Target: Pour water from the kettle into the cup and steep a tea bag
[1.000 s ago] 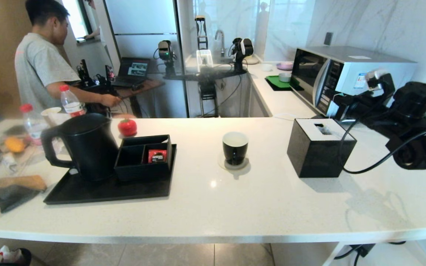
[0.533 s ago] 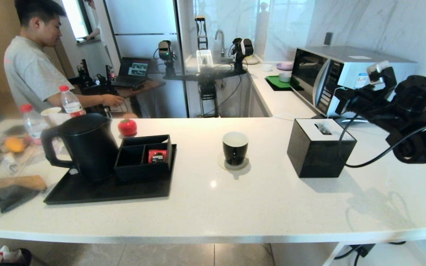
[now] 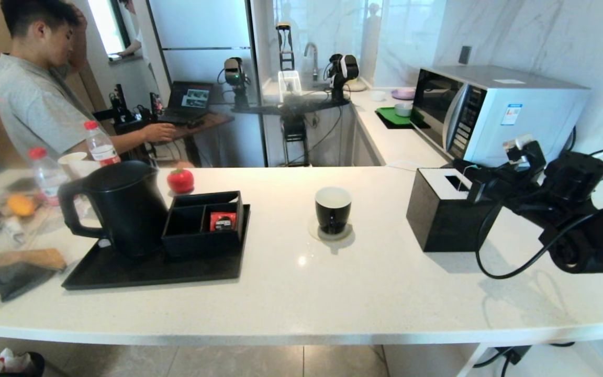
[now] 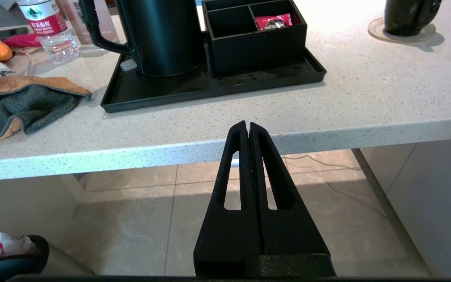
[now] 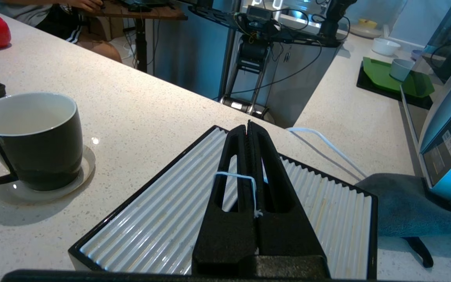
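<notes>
White speckled tabletop (image 3: 333, 283) fills the kitchen scene, with a microwave (image 3: 495, 110) at the far right. On a black tray (image 3: 144, 269) stand the kettle (image 3: 118, 207), lid on, and a divided black box (image 3: 202, 222) holding a red sachet (image 3: 222, 221) in one compartment. The cup (image 3: 333, 208) sits on a pale coaster near the middle; whether it holds water is hard to tell. The right gripper (image 5: 249, 127) hovers over the ribbed white top of a black box (image 3: 448, 214), clenched, with a thin white string (image 5: 235, 177) looped across its fingers; the tea bag's pouch itself is hidden. The left gripper (image 4: 248, 126), clenched on nothing, hangs above the tabletop's edge.
</notes>
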Controlling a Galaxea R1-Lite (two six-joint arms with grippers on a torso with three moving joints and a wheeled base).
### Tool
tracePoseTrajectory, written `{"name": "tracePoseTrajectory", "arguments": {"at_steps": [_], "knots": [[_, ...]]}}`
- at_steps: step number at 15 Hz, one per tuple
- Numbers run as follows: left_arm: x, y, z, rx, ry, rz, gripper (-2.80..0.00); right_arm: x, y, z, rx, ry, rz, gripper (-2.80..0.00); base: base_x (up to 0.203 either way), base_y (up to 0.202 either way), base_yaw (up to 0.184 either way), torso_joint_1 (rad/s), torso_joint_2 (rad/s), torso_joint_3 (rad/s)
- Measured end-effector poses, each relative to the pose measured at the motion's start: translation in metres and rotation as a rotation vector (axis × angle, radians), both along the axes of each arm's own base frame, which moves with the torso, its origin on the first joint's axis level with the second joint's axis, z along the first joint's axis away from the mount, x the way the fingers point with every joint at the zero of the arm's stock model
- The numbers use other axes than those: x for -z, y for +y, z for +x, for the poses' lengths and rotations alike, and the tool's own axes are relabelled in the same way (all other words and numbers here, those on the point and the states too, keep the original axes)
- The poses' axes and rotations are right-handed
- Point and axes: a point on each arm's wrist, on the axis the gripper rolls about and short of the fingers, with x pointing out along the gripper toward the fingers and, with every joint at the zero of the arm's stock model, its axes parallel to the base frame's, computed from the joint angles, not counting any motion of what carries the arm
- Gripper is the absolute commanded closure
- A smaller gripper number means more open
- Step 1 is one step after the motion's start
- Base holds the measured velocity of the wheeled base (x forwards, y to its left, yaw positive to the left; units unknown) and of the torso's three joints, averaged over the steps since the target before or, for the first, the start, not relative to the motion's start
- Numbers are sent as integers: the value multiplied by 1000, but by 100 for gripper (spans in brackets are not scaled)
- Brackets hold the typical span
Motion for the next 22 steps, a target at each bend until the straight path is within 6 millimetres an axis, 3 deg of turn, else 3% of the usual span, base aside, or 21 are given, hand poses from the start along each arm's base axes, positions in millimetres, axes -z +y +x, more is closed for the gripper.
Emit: {"name": "tracePoseTrajectory", "arguments": {"at_steps": [9,10,14,22], "knots": [[0,0,0,0,0,0,0,-1,-1,5,3,9,1,0,0,0,0,0,0,0],[0,0,0,0,1,0,0,-1,-1,6,4,10,1,-280,0,0,0,0,0,0],[0,0,0,0,0,0,0,-2,-6,7,20,3,-13,-280,0,0,0,0,0,0],[0,0,0,0,0,0,0,-18,-38,18,109,-58,-80,-280,0,0,0,0,0,0]]}}
